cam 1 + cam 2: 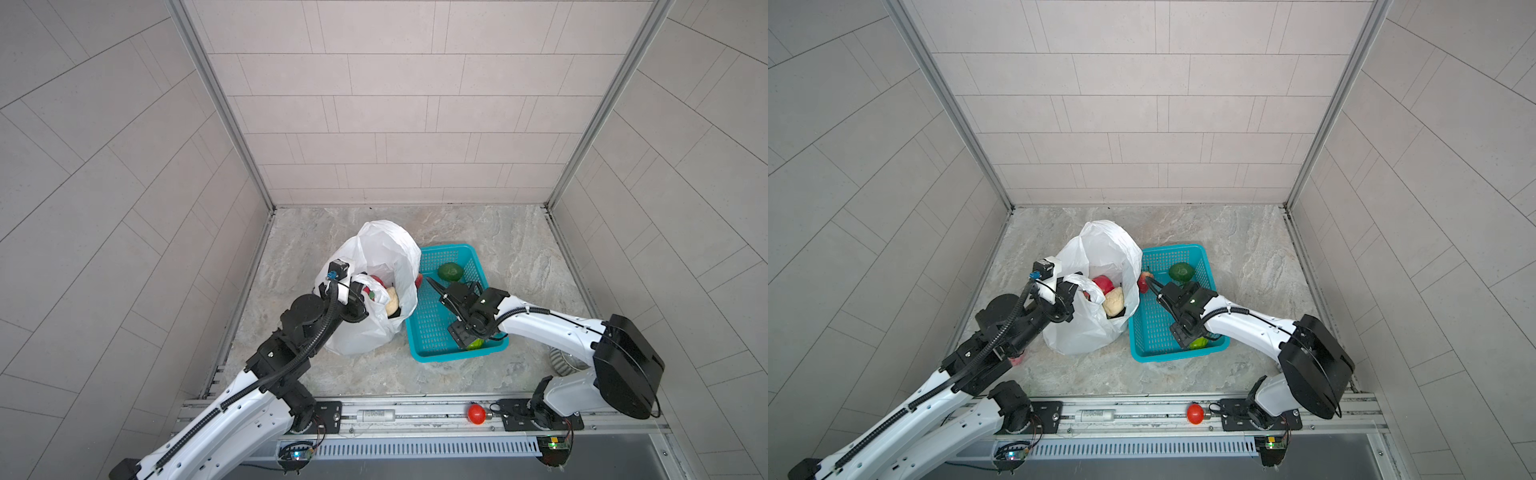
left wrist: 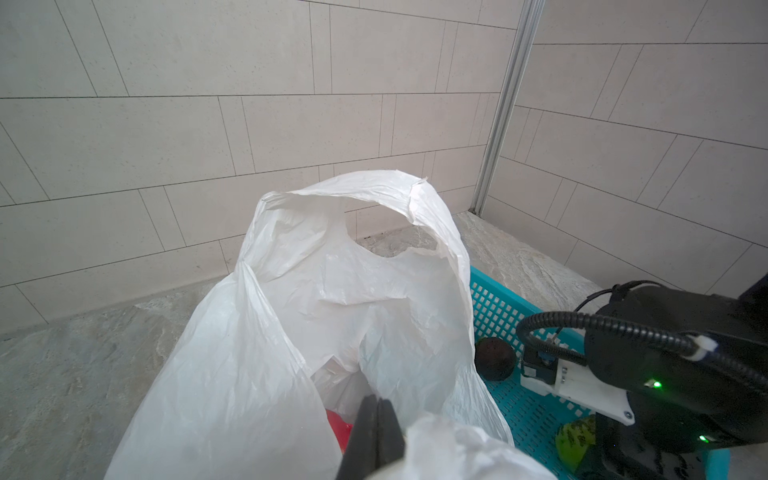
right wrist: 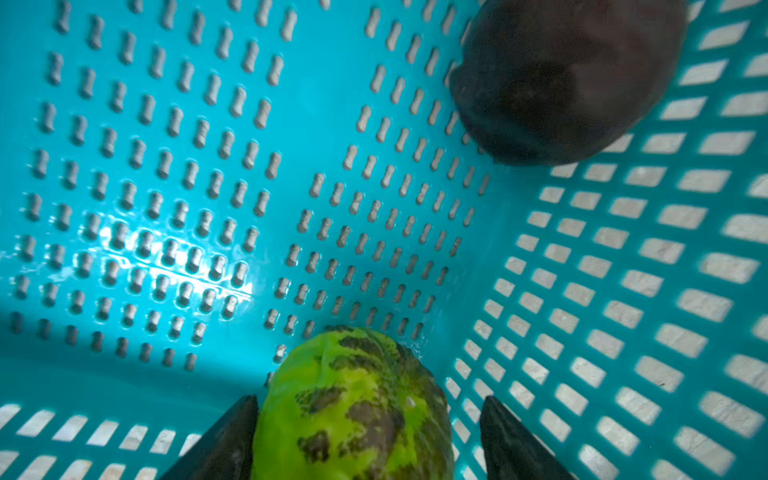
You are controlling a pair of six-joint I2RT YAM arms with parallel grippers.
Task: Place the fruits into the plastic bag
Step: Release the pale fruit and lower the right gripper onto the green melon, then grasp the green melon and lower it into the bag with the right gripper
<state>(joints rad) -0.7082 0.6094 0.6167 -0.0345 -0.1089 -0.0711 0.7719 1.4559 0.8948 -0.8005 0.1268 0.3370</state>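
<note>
The plastic bag point(image 1: 374, 249), standing open on the counter point(image 1: 498, 232), contains a red fruit point(image 1: 1104, 284) and a cream knobbly ball point(image 1: 1113, 302); the left gripper point(image 2: 376, 401) is closed on its near rim. The adjacent teal basket point(image 1: 446, 249) holds an avocado point(image 1: 450, 272) and a mottled green fruit point(image 3: 353, 407), straddled by the wide-open right gripper point(image 3: 370, 401).

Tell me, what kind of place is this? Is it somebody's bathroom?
Probably a robot practice booth, not a real room. Pale tiled walls box in a small stone-look table, two robot arms are mounted on a metal rail, and a plastic bag stands beside a teal basket holding fruits.
</note>
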